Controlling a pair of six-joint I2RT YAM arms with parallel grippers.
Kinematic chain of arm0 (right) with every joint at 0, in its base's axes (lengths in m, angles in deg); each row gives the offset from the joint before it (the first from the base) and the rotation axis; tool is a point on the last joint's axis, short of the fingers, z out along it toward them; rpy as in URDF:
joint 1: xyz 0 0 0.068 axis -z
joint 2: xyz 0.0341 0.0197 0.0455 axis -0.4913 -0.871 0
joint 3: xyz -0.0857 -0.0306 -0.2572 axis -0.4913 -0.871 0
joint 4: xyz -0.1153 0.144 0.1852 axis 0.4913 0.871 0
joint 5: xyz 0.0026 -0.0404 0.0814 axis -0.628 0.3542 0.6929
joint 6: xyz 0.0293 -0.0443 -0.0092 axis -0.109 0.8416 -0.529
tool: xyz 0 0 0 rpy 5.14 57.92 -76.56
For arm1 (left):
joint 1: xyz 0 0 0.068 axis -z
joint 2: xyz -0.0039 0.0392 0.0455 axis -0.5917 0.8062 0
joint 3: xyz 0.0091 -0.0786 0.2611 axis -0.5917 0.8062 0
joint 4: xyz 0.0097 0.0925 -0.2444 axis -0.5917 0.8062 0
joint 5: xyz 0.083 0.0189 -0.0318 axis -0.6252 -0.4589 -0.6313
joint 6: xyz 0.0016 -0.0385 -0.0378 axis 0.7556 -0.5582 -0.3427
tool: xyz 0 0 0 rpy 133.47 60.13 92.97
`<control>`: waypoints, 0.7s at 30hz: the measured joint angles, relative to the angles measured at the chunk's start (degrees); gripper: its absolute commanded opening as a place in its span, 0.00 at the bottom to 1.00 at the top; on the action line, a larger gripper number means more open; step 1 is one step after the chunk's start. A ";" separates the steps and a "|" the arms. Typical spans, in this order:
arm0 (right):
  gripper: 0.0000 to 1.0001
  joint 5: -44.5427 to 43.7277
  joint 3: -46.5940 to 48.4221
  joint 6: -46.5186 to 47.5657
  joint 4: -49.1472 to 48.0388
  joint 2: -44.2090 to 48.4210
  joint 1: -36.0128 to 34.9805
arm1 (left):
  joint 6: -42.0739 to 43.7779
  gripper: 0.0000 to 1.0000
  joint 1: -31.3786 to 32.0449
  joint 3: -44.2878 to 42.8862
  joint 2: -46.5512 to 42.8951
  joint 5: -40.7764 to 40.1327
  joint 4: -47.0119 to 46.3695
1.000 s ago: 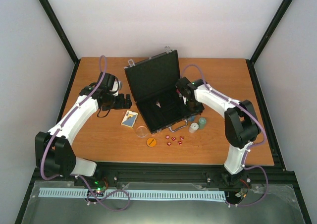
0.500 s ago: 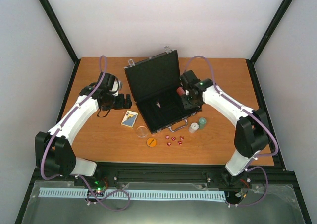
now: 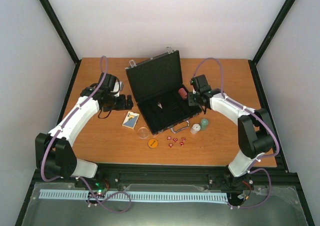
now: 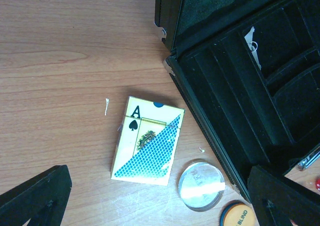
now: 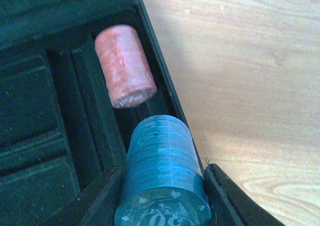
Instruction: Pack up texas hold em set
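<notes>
Lying low in the top view, the orange disc (image 3: 153, 143), red dice (image 3: 176, 141) and clear disc (image 3: 143, 132) rest on the worktop (image 3: 100, 141) below the open briefcase (image 3: 152, 78) at centre. The left fingers (image 4: 35, 196) hang spread wide above the card box (image 4: 147, 141). The right fingers (image 5: 230, 201) pinch a blue chip stack (image 5: 162, 181) at the briefcase's right edge, near the red chip stack (image 5: 125, 66) lying inside.

The orange disc (image 4: 236, 214) is cut off by the bottom edge of the left wrist view, and the briefcase (image 4: 225, 81) by the right edge. The blue chip stack (image 5: 162, 176) is cut off below. The dots on the dice (image 3: 175, 140) are too small to be counted.
</notes>
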 measured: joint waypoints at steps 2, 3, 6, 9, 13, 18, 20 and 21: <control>0.16 1.60 -0.35 0.33 -2.69 0.00 0.66 | -0.02 1.00 0.00 0.02 -0.07 0.00 -0.02; 0.16 2.05 -0.61 0.39 -3.76 0.00 0.90 | -0.02 1.00 0.00 0.02 -0.07 0.00 -0.02; 0.16 3.50 -1.38 0.55 -5.92 -0.26 2.03 | -0.02 1.00 0.00 0.02 -0.07 0.00 -0.07; 0.23 5.75 -1.75 0.48 -7.76 -1.62 3.72 | -0.04 1.00 0.00 0.02 -0.07 0.00 -0.07; 0.30 8.81 -2.08 0.46 -9.86 -2.86 4.72 | -0.04 1.00 0.00 0.04 -0.07 0.00 -0.09; 0.34 12.15 -2.43 0.33 -10.29 -4.68 4.63 | -0.07 1.00 0.00 0.13 -0.07 0.00 -0.11; 0.45 12.72 -2.78 0.20 -10.12 -4.94 4.63 | -0.07 1.00 0.00 0.13 -0.07 0.00 -0.13; 0.47 12.87 -2.97 0.11 -9.92 -4.94 4.63 | -0.07 1.00 0.00 0.13 -0.07 0.00 -0.13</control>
